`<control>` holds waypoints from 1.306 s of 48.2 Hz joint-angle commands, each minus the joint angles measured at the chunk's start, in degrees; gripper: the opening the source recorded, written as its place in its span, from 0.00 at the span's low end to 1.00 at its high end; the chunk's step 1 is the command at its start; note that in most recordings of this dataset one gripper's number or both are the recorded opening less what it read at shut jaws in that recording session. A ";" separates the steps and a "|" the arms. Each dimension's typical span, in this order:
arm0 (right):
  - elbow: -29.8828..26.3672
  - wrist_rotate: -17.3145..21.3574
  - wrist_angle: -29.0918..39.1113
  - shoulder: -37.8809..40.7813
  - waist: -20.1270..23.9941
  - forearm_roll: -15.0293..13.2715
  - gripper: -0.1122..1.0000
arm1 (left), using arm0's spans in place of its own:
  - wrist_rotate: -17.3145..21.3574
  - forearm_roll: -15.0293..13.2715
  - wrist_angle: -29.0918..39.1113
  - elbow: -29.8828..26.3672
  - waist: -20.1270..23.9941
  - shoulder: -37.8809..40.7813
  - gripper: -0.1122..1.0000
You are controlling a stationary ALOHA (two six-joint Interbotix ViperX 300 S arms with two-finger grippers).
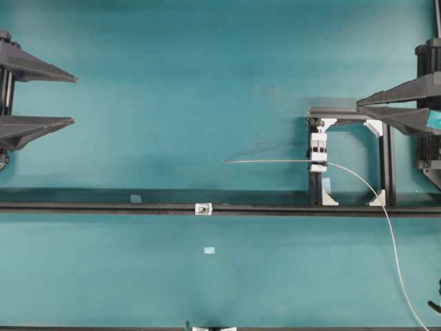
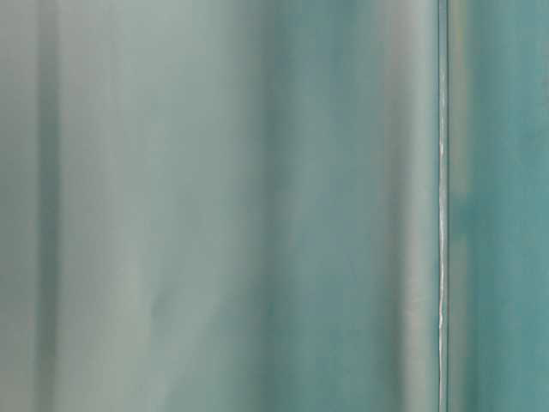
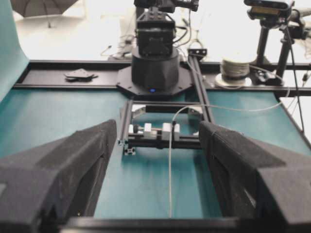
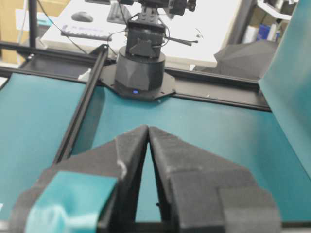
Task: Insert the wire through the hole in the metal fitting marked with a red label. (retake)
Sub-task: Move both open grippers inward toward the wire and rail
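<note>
The wire [image 1: 275, 161] lies level over the teal mat, its free tip pointing left, and passes through a white clamp block [image 1: 318, 152]. From there it curves down to the lower right edge. The metal fitting [image 1: 202, 208] sits on the long black rail [image 1: 103, 207], its hole [image 1: 202, 207] a dark centre spot, below and left of the wire tip. My left gripper [image 1: 74, 100] hovers open at the far left, facing the wire [image 3: 170, 179] with nothing between its fingers [image 3: 63, 165]. My right gripper [image 1: 362, 107] is shut on nothing, tips touching [image 4: 148, 128], above the frame's right corner.
A black square frame [image 1: 386, 165] with white corner brackets carries the clamp block. A small pale label [image 1: 209, 250] lies on the mat below the fitting. The opposite arm's base [image 3: 155, 68] and a wire spool [image 3: 235, 70] stand beyond the frame. The table-level view is a teal blur.
</note>
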 commanded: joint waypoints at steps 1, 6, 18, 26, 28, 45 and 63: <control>-0.88 0.88 -0.62 0.35 -0.62 0.18 0.32 | -0.35 -1.67 -0.70 -0.70 -0.09 -0.26 0.32; 0.26 1.41 -0.79 -0.18 -1.05 0.18 0.18 | -0.44 -1.67 -0.88 0.18 -0.09 -0.70 0.18; 1.85 5.27 -1.76 -0.88 -1.23 0.26 0.11 | -0.44 -1.67 -2.29 1.76 -0.09 -0.79 0.09; 1.85 6.15 -1.76 -0.35 -1.85 0.18 0.24 | -0.44 -1.76 -2.37 3.08 -0.09 -0.79 0.38; 1.76 6.24 -1.76 -0.18 -2.11 0.26 0.35 | -0.53 -1.85 -2.46 3.43 -0.09 -0.79 0.49; 1.93 6.42 -3.16 1.32 -3.43 0.26 0.78 | -0.53 -1.76 -2.46 3.78 -0.09 0.26 0.73; 0.79 9.58 -4.39 11.95 -3.34 0.35 0.78 | -0.53 -1.76 -6.77 2.64 -0.09 10.63 0.73</control>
